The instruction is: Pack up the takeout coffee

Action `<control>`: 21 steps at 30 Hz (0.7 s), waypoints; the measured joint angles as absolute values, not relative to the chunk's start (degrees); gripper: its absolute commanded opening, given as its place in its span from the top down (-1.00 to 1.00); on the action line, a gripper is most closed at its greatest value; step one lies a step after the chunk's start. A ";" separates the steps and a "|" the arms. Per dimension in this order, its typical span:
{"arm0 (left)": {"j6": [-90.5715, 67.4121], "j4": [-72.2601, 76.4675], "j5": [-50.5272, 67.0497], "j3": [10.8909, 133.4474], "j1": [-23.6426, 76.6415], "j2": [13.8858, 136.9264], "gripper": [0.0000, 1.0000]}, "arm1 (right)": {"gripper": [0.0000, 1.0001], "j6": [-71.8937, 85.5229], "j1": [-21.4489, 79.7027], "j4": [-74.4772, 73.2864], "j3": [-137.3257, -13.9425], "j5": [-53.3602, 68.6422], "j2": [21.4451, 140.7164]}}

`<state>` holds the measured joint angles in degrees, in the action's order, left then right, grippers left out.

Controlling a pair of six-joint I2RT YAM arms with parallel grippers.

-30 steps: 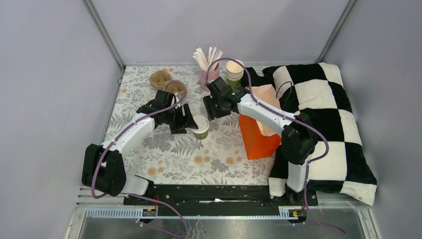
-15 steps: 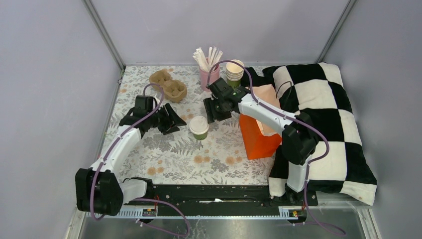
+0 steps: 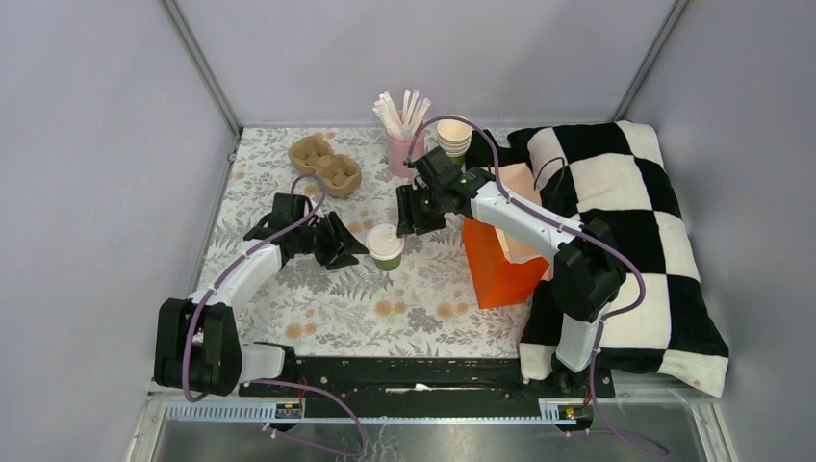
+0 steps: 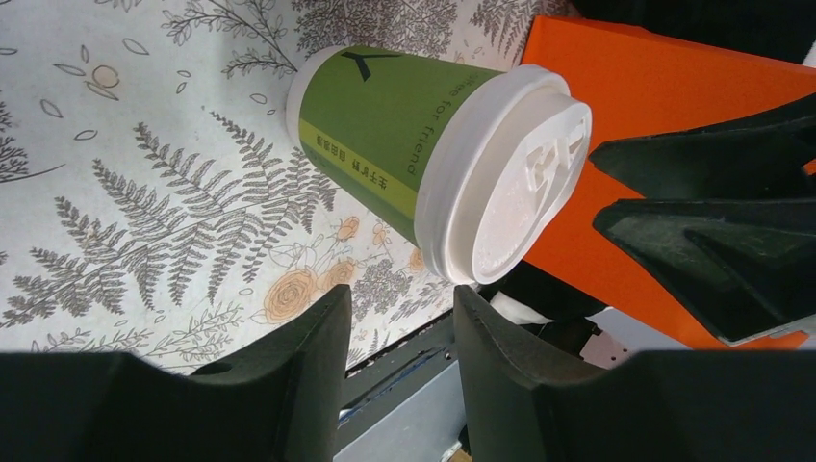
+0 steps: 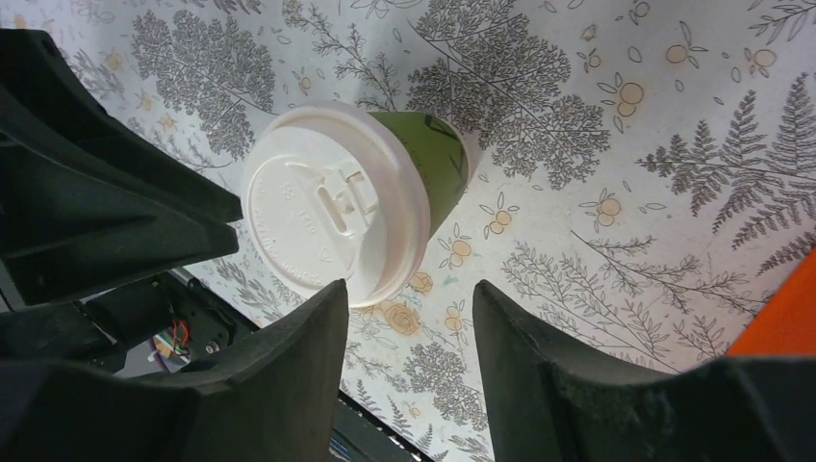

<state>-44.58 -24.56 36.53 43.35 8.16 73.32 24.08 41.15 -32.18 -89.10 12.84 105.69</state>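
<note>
The takeout coffee cup [image 3: 387,247], green-sided with its white lid [image 3: 384,239] on, stands upright on the floral table. My left gripper [image 3: 352,245] is open and empty just left of it, not touching. In the left wrist view the cup [image 4: 380,125] and lid [image 4: 515,178] lie ahead of the left gripper [image 4: 402,318]. My right gripper [image 3: 410,216] is open and empty just behind and to the right of the cup. In the right wrist view the lid [image 5: 327,217] lies beyond the right gripper [image 5: 409,308].
An orange paper bag [image 3: 498,262] stands open right of the cup. A pink cup of white sticks [image 3: 404,144], a stack of like cups [image 3: 453,138] and a brown cup carrier [image 3: 325,164] sit at the back. A checkered pillow [image 3: 625,221] fills the right side.
My left gripper drew back to the left from the lidded cup, then came a little closer again. My right gripper shifted slightly. The cup has stayed in place.
</note>
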 measured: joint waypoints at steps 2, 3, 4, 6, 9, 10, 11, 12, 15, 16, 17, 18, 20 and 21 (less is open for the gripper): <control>-44.86 -23.77 37.04 43.24 8.16 73.56 0.03 | -0.14 24.32 41.15 -31.88 -88.88 13.65 105.69; -44.93 -23.40 37.19 43.24 8.16 73.78 0.03 | -0.14 24.43 41.15 -31.57 -88.71 14.11 105.69; -44.95 -23.03 37.34 43.24 8.16 74.06 0.03 | -0.13 24.47 41.15 -31.38 -88.55 14.35 105.69; -45.04 -22.41 37.41 43.24 8.16 74.76 0.04 | -0.13 24.49 41.15 -31.00 -88.38 14.63 105.69; -45.08 -21.50 37.54 43.24 8.16 75.99 0.05 | -0.12 24.51 41.15 -30.65 -88.31 14.70 105.69; -45.12 -21.17 37.63 43.24 8.16 76.40 0.06 | -0.13 24.51 41.15 -30.57 -88.31 14.72 105.69; -45.15 -20.78 38.02 43.24 8.16 76.77 0.07 | -0.12 24.49 41.15 -30.48 -88.31 14.72 105.69; -45.15 -20.47 38.24 43.24 8.16 76.97 0.08 | -0.12 24.49 41.15 -30.48 -88.31 14.72 105.69; -45.10 -19.73 38.48 43.24 8.16 77.30 0.09 | -0.12 24.49 41.15 -30.48 -88.31 14.70 105.71; -45.12 -19.51 38.57 43.24 8.16 77.49 0.10 | -0.12 24.47 41.15 -30.48 -88.31 14.70 105.71; -45.15 -19.29 38.74 43.24 8.16 77.73 0.12 | -0.12 24.49 41.15 -30.48 -88.31 14.70 105.75; -45.15 -19.16 38.87 43.24 8.16 77.87 0.14 | -0.11 24.49 41.15 -30.50 -88.31 14.70 105.80; -45.06 -19.29 39.05 43.38 8.16 78.06 0.16 | -0.11 24.49 41.15 -30.52 -88.31 14.70 106.04; -44.88 -19.66 38.98 43.66 8.19 78.17 0.16 | -0.11 24.49 41.15 -30.52 -88.31 14.68 106.15</control>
<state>-44.88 -19.66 38.98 43.66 8.19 78.17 24.49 41.15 -30.52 -88.31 14.68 106.15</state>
